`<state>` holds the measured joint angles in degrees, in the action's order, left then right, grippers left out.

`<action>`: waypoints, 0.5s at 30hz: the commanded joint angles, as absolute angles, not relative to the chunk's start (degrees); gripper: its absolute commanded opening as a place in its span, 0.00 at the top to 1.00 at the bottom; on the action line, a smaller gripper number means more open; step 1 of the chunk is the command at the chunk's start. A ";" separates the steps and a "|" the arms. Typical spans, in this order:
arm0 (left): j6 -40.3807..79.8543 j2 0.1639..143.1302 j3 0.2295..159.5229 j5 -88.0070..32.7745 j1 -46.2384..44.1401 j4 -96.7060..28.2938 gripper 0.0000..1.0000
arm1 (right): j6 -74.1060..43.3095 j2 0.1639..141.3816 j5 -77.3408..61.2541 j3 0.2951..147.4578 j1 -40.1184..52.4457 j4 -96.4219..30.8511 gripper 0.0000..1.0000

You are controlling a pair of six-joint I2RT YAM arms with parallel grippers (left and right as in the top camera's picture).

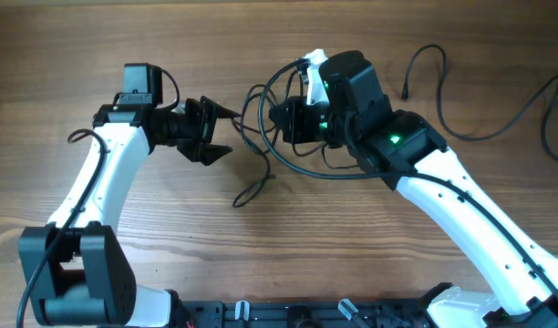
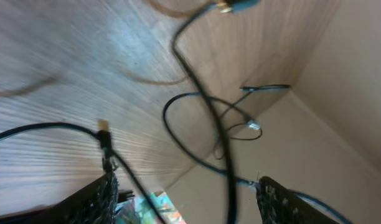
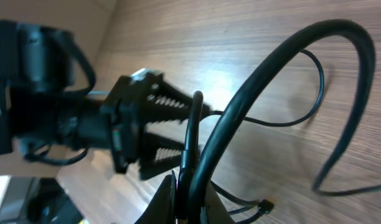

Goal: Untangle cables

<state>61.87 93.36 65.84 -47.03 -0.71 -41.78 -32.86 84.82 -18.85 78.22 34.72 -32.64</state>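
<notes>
Pale wood-grain table (image 1: 97, 36) fills the overhead frame, evenly lit, and a plain beige surface (image 2: 358, 74) lies beyond its edge in the left wrist view.

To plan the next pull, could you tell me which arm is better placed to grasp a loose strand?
Probably left: the left fingers are open with a cable between them; the right fingers are shut on a cable.

Looped cables (image 2: 210, 109) (one blurred) over wood table (image 2: 84, 81)

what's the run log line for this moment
left gripper: open, near thin black cables | right gripper: shut on a cable | cables: tangled on wooden table
</notes>
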 commanded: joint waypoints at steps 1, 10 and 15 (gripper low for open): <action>65.04 92.79 66.52 -48.23 -1.30 -40.21 0.45 | -31.09 84.97 -23.75 78.67 34.85 -32.05 0.96; 56.38 92.79 66.52 -48.21 -1.28 -41.63 0.96 | -32.05 84.99 -11.86 78.65 34.83 -32.23 0.45; 46.96 92.79 66.52 -48.21 -1.28 -45.71 0.96 | -35.09 85.10 -8.34 78.63 34.83 -32.10 0.37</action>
